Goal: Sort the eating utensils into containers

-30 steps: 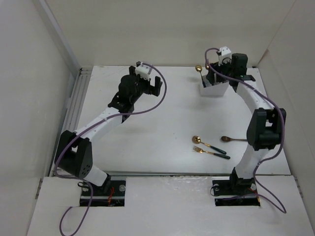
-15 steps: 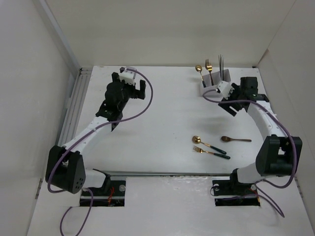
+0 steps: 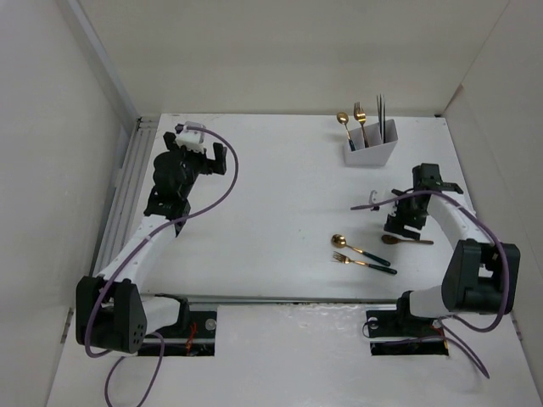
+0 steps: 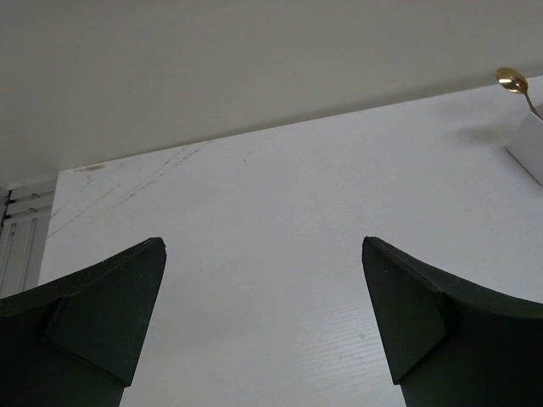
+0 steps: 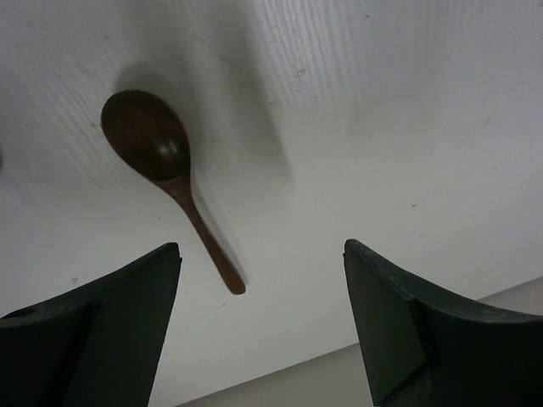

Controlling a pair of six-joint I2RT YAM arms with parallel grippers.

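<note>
Hovering wide apart and empty, the right end effector [image 5: 259, 254] hangs directly over the brown spoon [image 5: 153, 144].

The white holder [image 4: 533, 146] is cut off at the left wrist view's right edge, only a corner showing.

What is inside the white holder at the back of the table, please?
In the white holder stand a gold spoon, a gold fork and thin chopsticks. Its wall hides their lower ends and the compartment dividers.
</note>
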